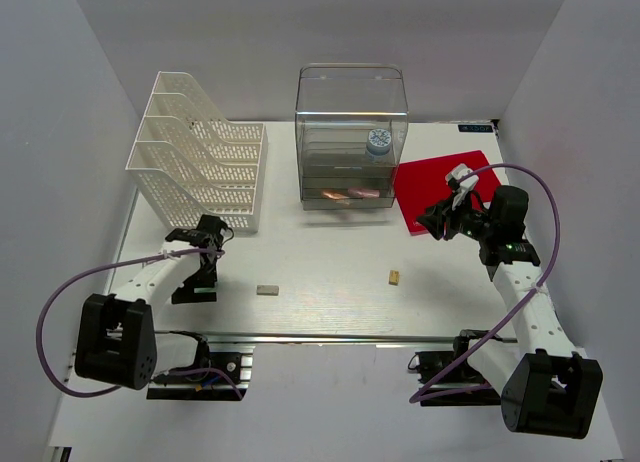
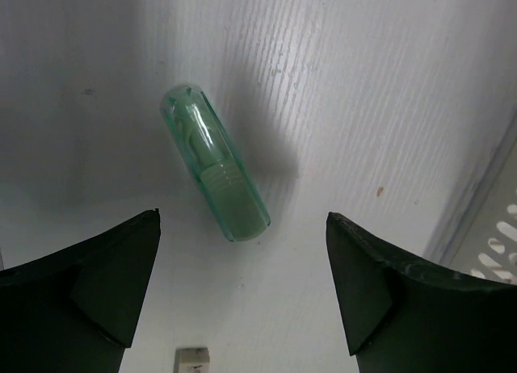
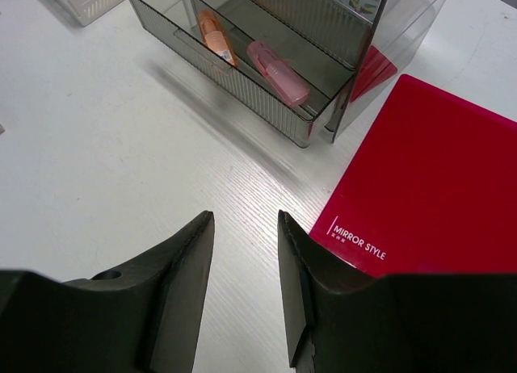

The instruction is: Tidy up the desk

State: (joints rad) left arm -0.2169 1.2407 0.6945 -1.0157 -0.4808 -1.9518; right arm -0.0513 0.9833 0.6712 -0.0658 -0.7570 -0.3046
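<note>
The white desk (image 1: 330, 257) carries loose items. My left gripper (image 1: 195, 290) hangs low over its left side, open. In the left wrist view a green translucent capped tube (image 2: 214, 173) lies on the desk (image 2: 363, 106), just ahead of and between the wide-open fingers of the left gripper (image 2: 242, 217), untouched. My right gripper (image 1: 437, 222) hovers at the left edge of a red notebook (image 1: 440, 182). In the right wrist view the right gripper (image 3: 245, 215) has its fingers narrowly apart and empty above the desk (image 3: 97, 131), next to the notebook (image 3: 428, 171).
A white mesh file rack (image 1: 200, 152) stands back left. A clear drawer box (image 1: 350, 132) stands back centre, its bottom drawer (image 3: 242, 74) open with an orange item (image 3: 214, 35) and a pink item (image 3: 279, 66). A grey block (image 1: 267, 290) and a tan block (image 1: 394, 277) lie mid-desk.
</note>
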